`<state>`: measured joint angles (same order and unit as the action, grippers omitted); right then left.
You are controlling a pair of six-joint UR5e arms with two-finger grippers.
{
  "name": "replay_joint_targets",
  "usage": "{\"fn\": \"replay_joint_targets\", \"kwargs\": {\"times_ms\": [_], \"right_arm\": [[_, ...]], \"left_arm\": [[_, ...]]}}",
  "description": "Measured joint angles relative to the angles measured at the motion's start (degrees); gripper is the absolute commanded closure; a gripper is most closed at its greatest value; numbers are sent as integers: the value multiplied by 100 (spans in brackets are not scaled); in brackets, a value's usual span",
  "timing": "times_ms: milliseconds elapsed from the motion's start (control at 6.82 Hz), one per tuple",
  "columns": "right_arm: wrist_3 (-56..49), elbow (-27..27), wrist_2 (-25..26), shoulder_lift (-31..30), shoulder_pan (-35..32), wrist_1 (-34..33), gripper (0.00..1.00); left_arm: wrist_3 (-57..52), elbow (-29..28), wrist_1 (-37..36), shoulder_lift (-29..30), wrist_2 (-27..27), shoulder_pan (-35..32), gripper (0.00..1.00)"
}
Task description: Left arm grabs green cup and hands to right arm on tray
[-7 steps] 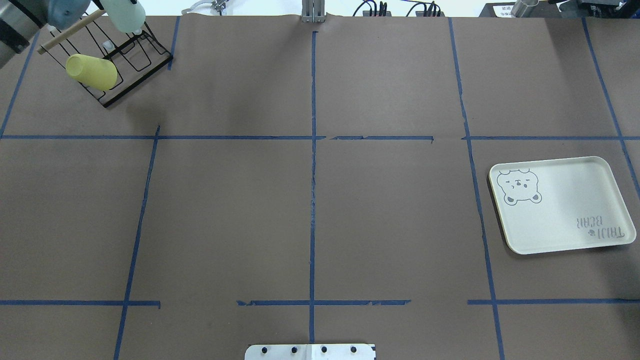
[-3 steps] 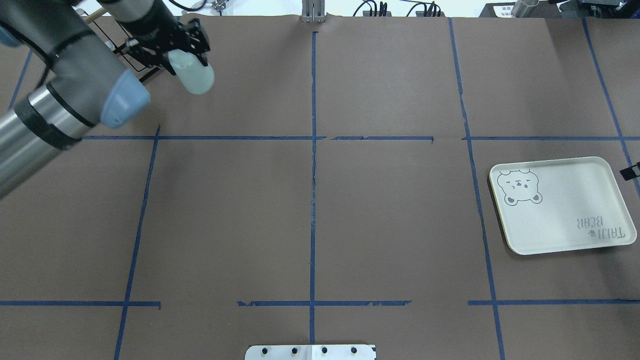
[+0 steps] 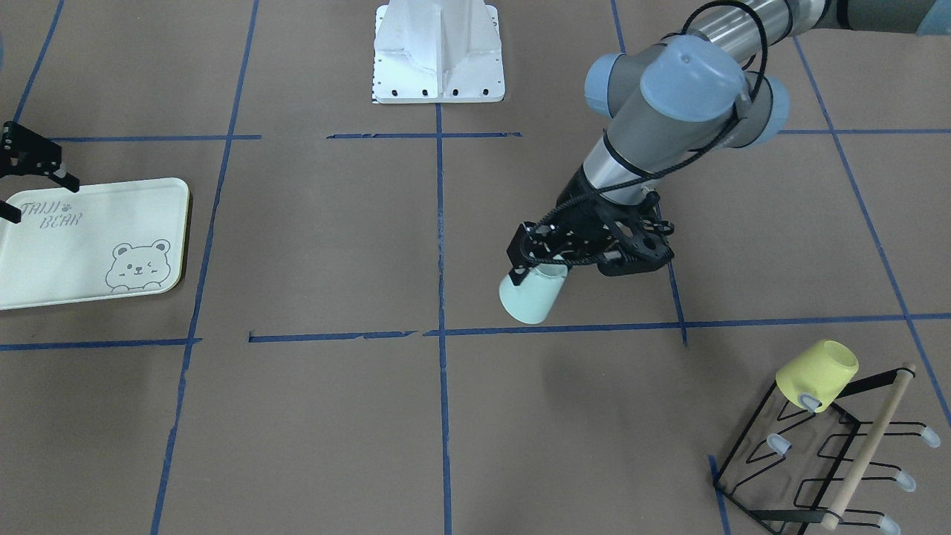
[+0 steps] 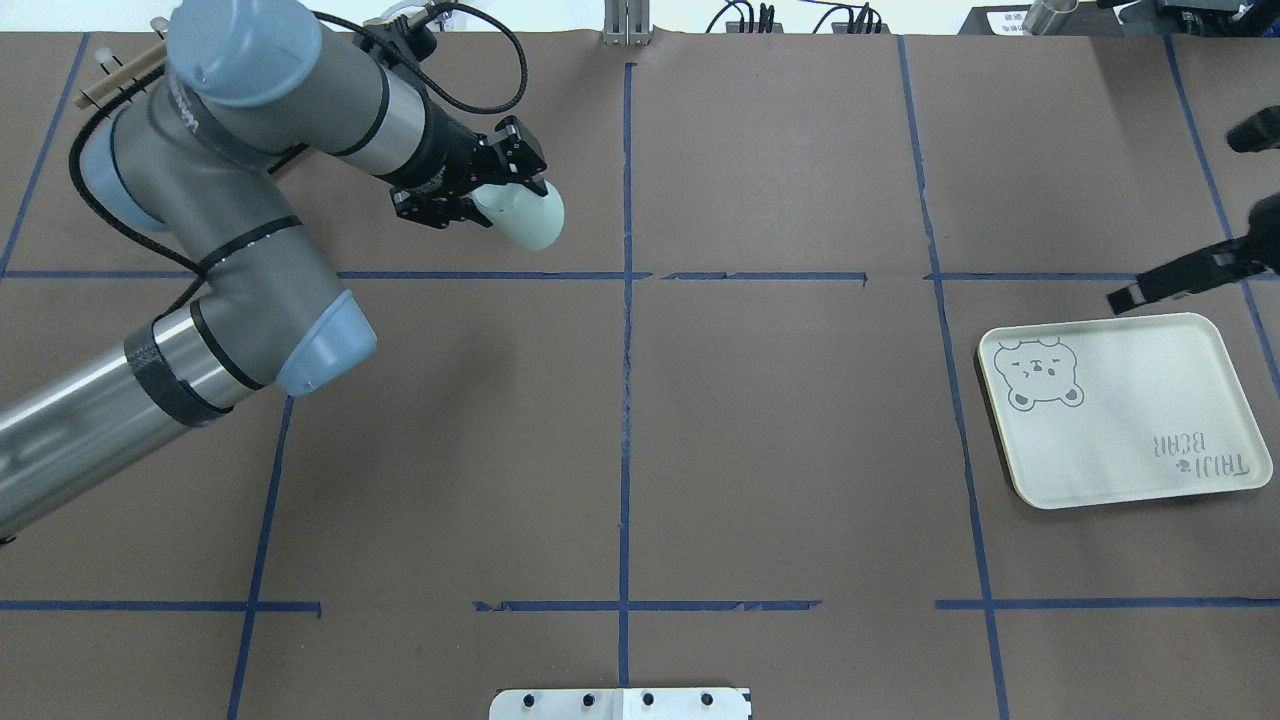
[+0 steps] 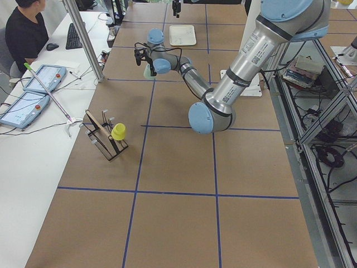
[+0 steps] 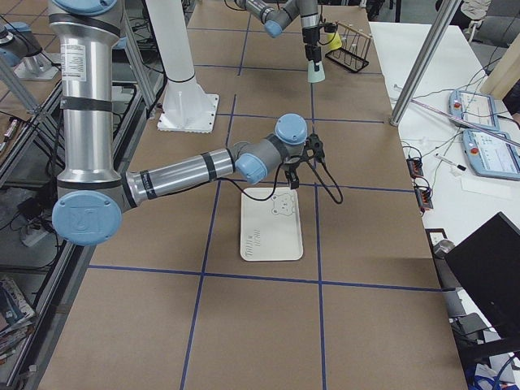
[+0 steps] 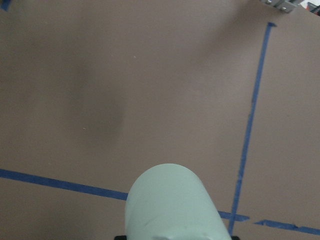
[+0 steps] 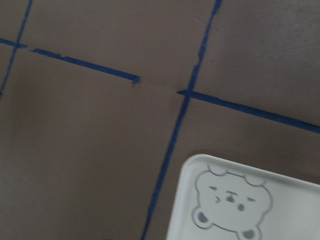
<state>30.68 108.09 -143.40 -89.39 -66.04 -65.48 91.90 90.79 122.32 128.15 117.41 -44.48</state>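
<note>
Silver-grey left arm (image 4: 245, 265) extended forward, pincer (image 4: 500, 193) gripping tilted green cup (image 4: 528, 216).

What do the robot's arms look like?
Both the left arm and the right arm are shiny silver-grey tubes, joined by round elbows with pale blue caps. A thin black cable runs along each one. The left gripper and the right gripper are black metal claws with two fingers. The left arm also wears a black band.

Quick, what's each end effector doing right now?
Left end effector: closed on the green cup.
Right end effector: open, holding nothing, over the tray edge.
</note>
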Motion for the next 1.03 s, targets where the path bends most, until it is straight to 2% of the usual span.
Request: {"fn": "replay_joint_targets", "kwargs": {"times_ms": [293,440,733,1027], "right_arm": [[1961,-12,198,610,728,1019,0],[2972,-22,295,853,1094,1655,0],[4827,-31,445,1324,1539,2731,0],[6143,-64,1081,1492,1947,4106,0]], "left_arm": [[1061,26,1799,-180,-550,534,99],[1254,4,2677,-312,-654,660,99],[1835,-89,4184,-508,-703,728,99],[2685,-274,5232,-540,-700,791,96]]}}
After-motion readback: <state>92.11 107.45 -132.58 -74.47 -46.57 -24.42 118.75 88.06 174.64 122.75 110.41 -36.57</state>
